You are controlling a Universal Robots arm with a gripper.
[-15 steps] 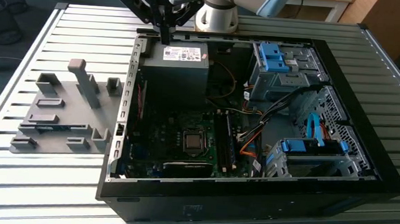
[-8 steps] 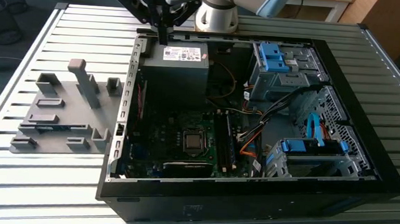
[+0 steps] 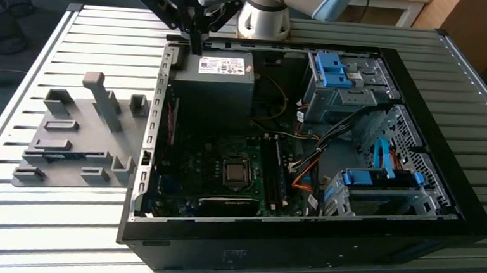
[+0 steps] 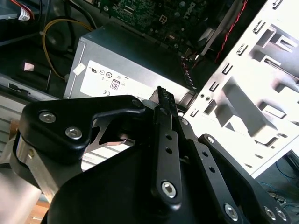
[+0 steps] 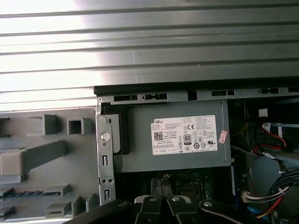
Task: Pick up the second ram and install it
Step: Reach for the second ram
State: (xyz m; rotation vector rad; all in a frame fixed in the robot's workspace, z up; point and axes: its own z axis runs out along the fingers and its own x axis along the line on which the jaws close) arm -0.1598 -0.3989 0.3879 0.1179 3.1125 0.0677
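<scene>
Black bars of my gripper (image 4: 164, 95) are sitting closest, fingers pressing together with no stick between them. I am hanging over the case (image 3: 304, 248) edge by the power supply (image 3: 217, 78), with bare table (image 3: 97, 32) beside me. The first wrist view is showing the second ram (image 5: 28, 192), a thin blue-green strip resting in the grey fixture (image 5: 51, 154), well apart from me.

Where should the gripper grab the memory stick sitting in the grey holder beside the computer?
Probably the middle of its long upper edge, coming straight down from above. The memory stick appears to sit edge-up in a slot of the grey holder, whose walls block its lower part.
</scene>
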